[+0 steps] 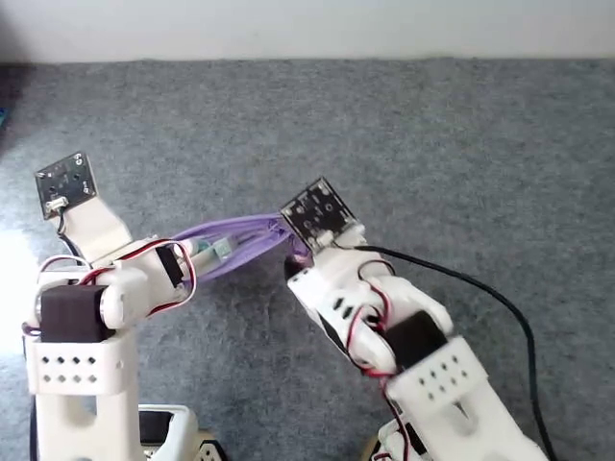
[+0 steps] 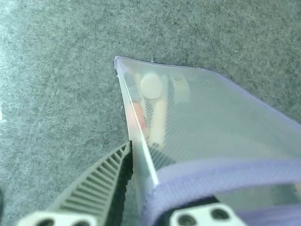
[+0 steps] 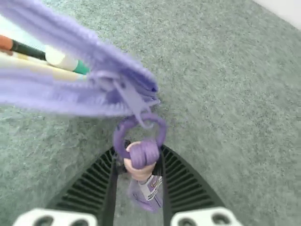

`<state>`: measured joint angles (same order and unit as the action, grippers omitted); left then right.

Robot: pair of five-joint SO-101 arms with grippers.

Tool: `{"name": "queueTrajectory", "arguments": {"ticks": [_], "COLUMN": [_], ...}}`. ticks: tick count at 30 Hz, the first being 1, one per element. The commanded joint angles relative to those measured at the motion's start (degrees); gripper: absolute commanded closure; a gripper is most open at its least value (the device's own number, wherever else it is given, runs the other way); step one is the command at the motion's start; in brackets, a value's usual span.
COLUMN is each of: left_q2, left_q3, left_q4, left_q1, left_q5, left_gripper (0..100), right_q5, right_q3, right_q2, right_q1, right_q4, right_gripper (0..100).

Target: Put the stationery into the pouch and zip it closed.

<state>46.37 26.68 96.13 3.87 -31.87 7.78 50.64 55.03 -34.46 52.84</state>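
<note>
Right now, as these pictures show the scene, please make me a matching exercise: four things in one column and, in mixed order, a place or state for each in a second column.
1. pouch
2. pens
3. ring
4. right gripper

A. shut on the tassel
B. translucent, with purple edges
C. inside the pouch
D. hanging from the zip slider

Pairs: 1-B, 2-C, 3-D, 4-A.

No lettering can be read anywhere; the small tag (image 3: 149, 190) by the zipper pull (image 3: 134, 102) carries print too small to make out.
</note>
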Motion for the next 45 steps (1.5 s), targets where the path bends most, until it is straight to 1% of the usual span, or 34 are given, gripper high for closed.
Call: {"name": "queueTrajectory", "arguments": {"ticks": [1,4,7,8,10,13,15,19,21,23,27,32,34,38,41,45], "left_q2": [0.62,0.26,0.09,0.0,0.0,-1.14,-4.31,-11.69,-14.15,-15.21,-15.74,-15.47,-15.47,-15.91,-16.0,-15.91], "left_q3": [-1.1,-2.95,-5.32,-5.67,-5.67,-5.58,-5.93,-9.36,-12.26,-14.81,-17.89,-20.88,-22.37,-22.81,-22.9,-22.99], "left_q4": [-1.93,-5.54,-12.4,-14.68,-17.58,-18.99,-19.34,-19.08,-18.9,-18.9,-17.23,-13.01,-11.52,-11.69,-13.54,-13.63], "left_q1": [-0.09,-0.53,-0.62,-0.88,-3.69,-9.93,-14.24,-21.19,-24.7,-26.81,-27.43,-28.04,-29.63,-32.79,-33.05,-32.97], "left_q5": [0.35,5.19,11.78,14.15,17.49,15.74,13.36,8.79,8.44,8.53,8.7,8.7,8.7,9.41,9.49,9.32], "left_gripper": [98,98,98,95,87,71,66,66,66,66,66,66,66,66,66,66], "right_q5": [0.88,0.62,0.35,0.35,0.35,0.35,0.26,-1.93,-2.64,-2.81,-2.81,-2.81,-2.81,-2.9,-2.9,-2.9], "right_q3": [-0.88,-0.88,-0.88,-0.88,-0.79,-0.53,-0.44,-0.44,-0.44,-0.44,-0.44,-0.44,-0.44,-0.44,-0.44,-0.44], "right_q2": [7.43,12.0,16.13,17.54,20.26,23.08,24.57,26.51,26.95,27.65,27.91,27.74,27.74,27.65,27.56,27.91], "right_q1": [-0.31,-0.31,-0.13,-0.04,-0.04,0.04,0.04,0.04,0.04,0.13,0.31,4.97,6.2,6.37,6.55,6.64], "right_q4": [4.97,9.54,14.73,16.04,17.98,20.7,22.37,25.54,27.03,27.65,27.65,27.56,27.56,27.56,27.38,27.56], "right_gripper": [99.1,99.1,99.1,99.1,99.1,99.1,99.1,99.1,99.1,99.1,99.1,99.1,99.1,99.1,99.1,99.1]}}
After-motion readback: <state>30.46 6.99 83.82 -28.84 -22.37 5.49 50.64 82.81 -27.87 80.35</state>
